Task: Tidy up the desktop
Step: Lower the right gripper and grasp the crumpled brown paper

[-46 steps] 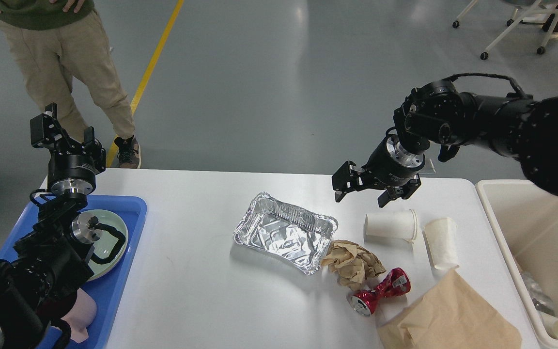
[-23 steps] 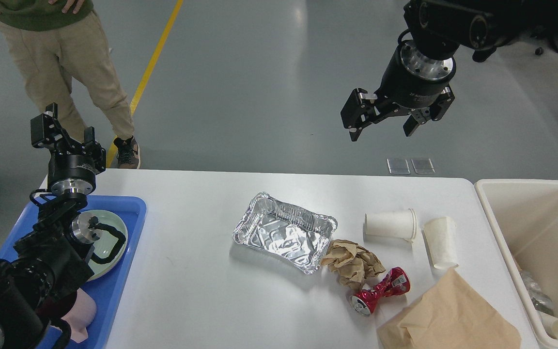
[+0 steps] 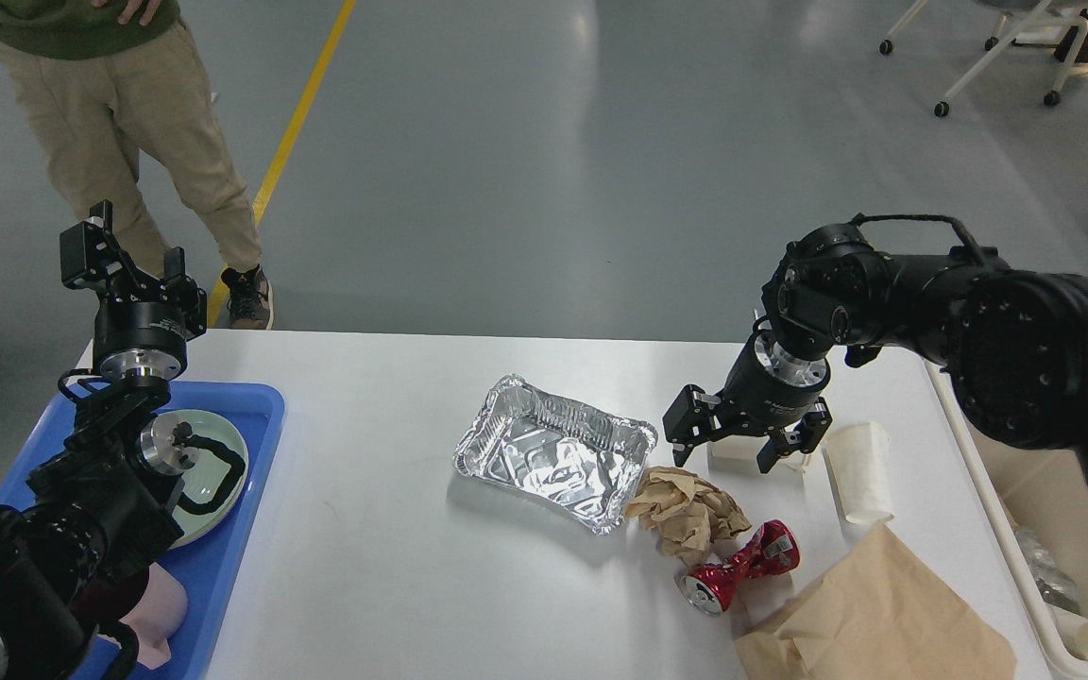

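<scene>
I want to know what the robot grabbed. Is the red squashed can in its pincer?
No, the red can lies on the desktop, apart from the right pincer, which is open over a white paper cup.

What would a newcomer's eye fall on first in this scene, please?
Probably the right hand, open and lowered over a white paper cup lying on its side on the desktop. Next, the litter near it: a shiny foil tray mid-table, then crumpled brown paper and a crushed red can towards the near right. The left hand is raised above the blue tray at the left.
</scene>
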